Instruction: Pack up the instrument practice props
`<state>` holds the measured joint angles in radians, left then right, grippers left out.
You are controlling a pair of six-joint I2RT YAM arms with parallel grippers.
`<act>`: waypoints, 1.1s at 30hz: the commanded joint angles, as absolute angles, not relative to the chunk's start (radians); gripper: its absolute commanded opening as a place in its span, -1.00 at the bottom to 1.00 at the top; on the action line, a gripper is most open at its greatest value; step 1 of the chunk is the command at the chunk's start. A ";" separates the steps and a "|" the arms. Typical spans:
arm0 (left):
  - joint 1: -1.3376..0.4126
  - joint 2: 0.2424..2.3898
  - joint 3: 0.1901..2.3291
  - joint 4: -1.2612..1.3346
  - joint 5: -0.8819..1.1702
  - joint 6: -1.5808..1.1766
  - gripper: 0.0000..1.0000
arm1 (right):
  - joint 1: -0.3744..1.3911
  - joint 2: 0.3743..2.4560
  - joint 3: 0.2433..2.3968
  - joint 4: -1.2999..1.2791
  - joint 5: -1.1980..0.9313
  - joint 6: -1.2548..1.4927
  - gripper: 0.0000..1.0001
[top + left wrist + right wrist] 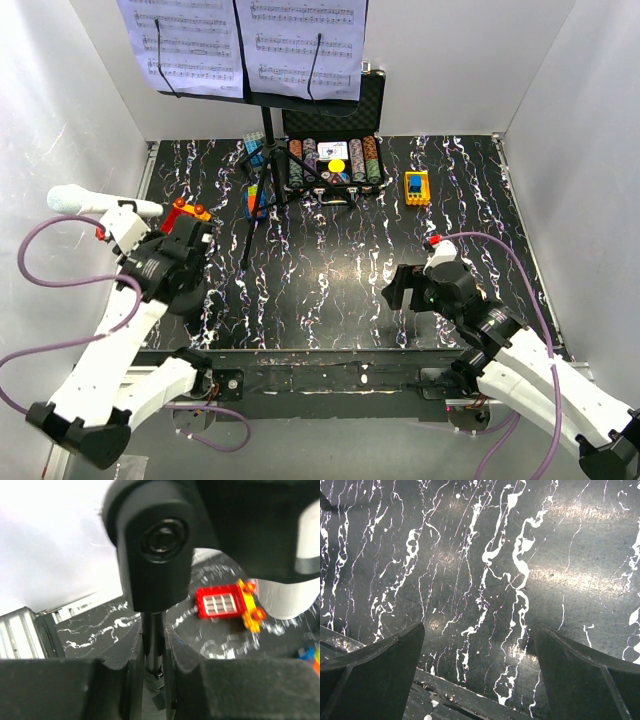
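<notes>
The left jaws are nearly shut, clamped on the thin black rod (152, 640) of the white microphone on a black stand (100, 203). The rod runs up between the two pads, and the stand's black swivel joint (157, 540) sits just above them. The microphone's head juts out left of these jaws. A red and yellow toy block (225, 603) lies just beyond them on the black, white-veined marble tabletop (485, 555).

The right jaws gape fully open and hold nothing, with bare tabletop between them.

The tall black tripod music stand (270, 150) rises well ahead, between both pairs of jaws, with white sheet-music pages (180, 45) on its desk. An open black case of poker chips (330, 160) sits beside it.
</notes>
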<state>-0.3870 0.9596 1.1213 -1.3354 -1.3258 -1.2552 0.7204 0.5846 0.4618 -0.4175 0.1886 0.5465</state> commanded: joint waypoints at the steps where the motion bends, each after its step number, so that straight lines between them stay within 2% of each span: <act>1: -0.457 0.801 1.114 -1.035 -1.168 -0.736 -1.00 | 0.724 0.569 0.523 -0.414 0.233 0.529 0.97; 5: -0.457 0.671 1.039 -0.804 -0.830 -0.473 -1.00 | 0.724 0.549 0.529 -0.426 0.239 0.529 0.97; 17: -0.457 0.595 0.922 -0.404 -0.041 -0.258 -1.00 | 0.726 0.549 0.563 -0.431 0.221 0.503 0.97; 22: -0.457 0.594 0.855 -0.269 0.282 -0.218 -1.00 | 0.726 0.554 0.554 -0.367 0.118 0.472 0.97; 27: -0.457 0.615 0.757 -0.120 0.445 -0.216 -1.00 | 0.724 0.575 0.566 -0.301 -0.033 0.459 0.95; 33: -0.463 0.661 0.625 0.093 0.479 -0.173 -1.00 | 0.724 0.588 0.581 -0.272 -0.086 0.445 0.94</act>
<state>-0.4561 0.6407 0.6624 -0.1741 0.3973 -0.2108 0.7204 0.5877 0.5270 -0.3523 -0.0147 0.4721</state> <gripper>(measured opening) 0.138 0.971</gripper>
